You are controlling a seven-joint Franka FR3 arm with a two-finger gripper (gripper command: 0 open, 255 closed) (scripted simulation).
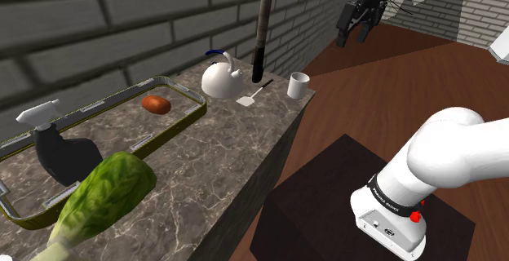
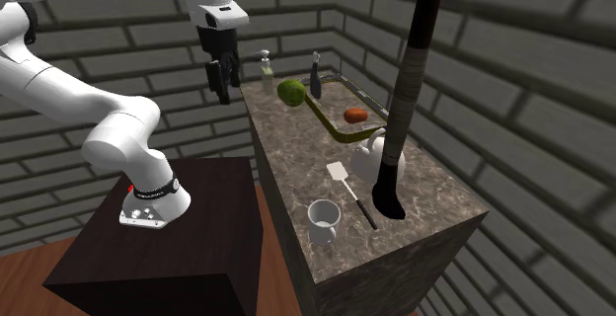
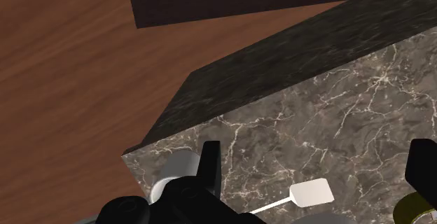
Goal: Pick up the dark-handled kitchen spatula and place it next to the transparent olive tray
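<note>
Marbled brown stone is covering the surface [image 1: 236, 153], which is running from the lower left of the shoulder view toward its upper middle. The spatula [image 1: 253, 96] is lying flat on it in the upper middle of that view, white blade toward the front edge and thin dark handle pointing back toward the foot of a tall dark pole [image 1: 263, 23]. It is lying between a white kettle [image 1: 222, 78] and a white mug [image 1: 298, 85], touching neither as far as can be seen. The tray [image 1: 188, 121], olive and see-through, is sitting at the left of the frame, well apart from the spatula, with the kettle between them. A brown-red lump [image 1: 156, 103] and a dark spray bottle [image 1: 61, 149] are resting in the tray, and a green lettuce is lying on the stone beside it.

The pincer [image 1: 356, 35] is hanging in the upper right of the shoulder view, high over the wooden floor [image 1: 343, 96] and off the edge of the surface. Its fingers [image 3: 210, 163] are standing apart and gripping nothing. In the wrist view the spatula's blade is showing between the two fingers, far below them, with the mug beside one finger.

In the second exterior view the spatula [image 2: 350, 191] is lying in the lower middle, just beyond the mug [image 2: 324, 222], and the pincer [image 2: 222, 85] is hanging at the upper left.
</note>
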